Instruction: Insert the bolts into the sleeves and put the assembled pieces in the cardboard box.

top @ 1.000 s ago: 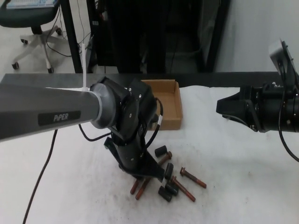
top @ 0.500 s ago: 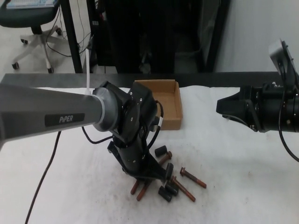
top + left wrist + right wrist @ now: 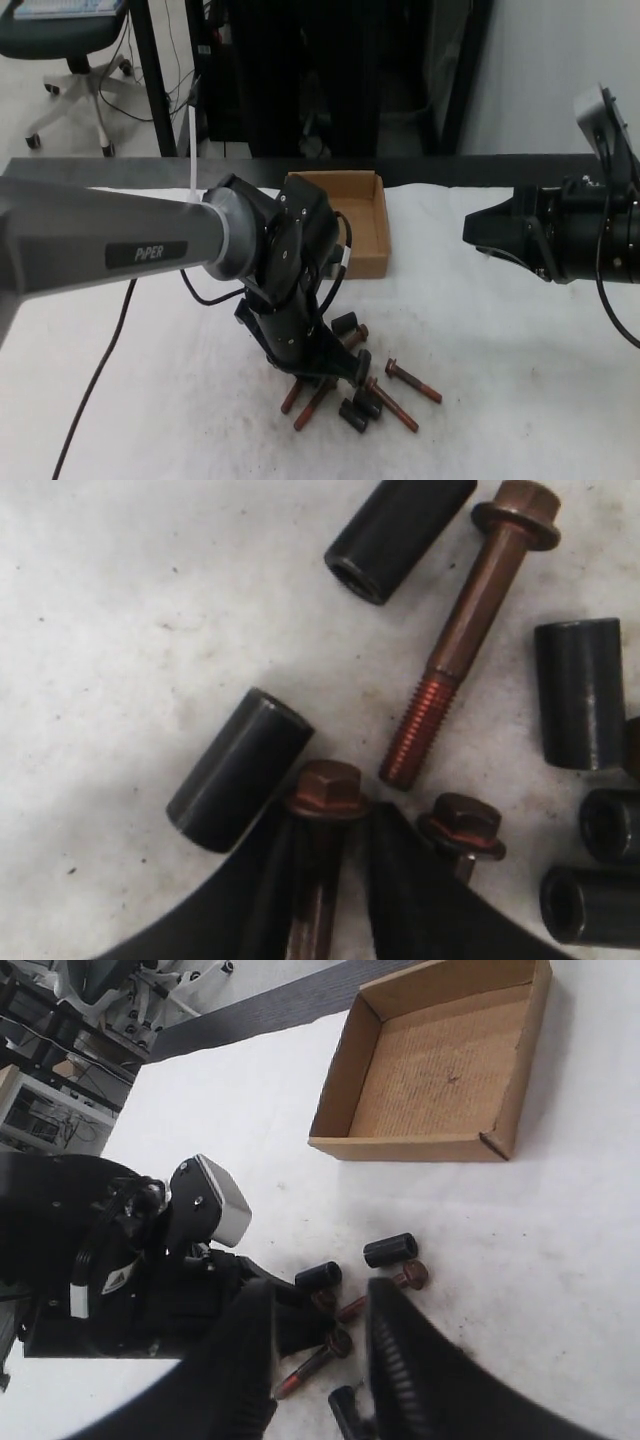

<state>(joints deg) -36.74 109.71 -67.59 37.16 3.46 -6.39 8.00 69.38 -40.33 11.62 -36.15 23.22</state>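
Note:
Rusty-brown bolts (image 3: 412, 380) and black sleeves (image 3: 346, 324) lie in a loose pile on the white cloth in front of the cardboard box (image 3: 366, 264). My left gripper (image 3: 312, 368) points down into the pile. In the left wrist view its open fingers (image 3: 410, 900) straddle the shank of one bolt (image 3: 324, 792), with a sleeve (image 3: 240, 770) lying just beside the bolt's head. A long bolt (image 3: 470, 640) and more sleeves (image 3: 580, 695) lie beyond. My right gripper (image 3: 478, 235) hovers open at the right, well above the cloth, with nothing in it (image 3: 320, 1360).
The cardboard box (image 3: 400, 1148) has nothing inside. The bench's dark back edge (image 3: 450, 168) runs behind it. A black cable (image 3: 95, 370) trails over the cloth at the left. Open cloth lies to the right of the pile.
The left arm has shifted slightly right and lowered over the pile, bringing its fingers around a bolt. The right arm has stayed still.

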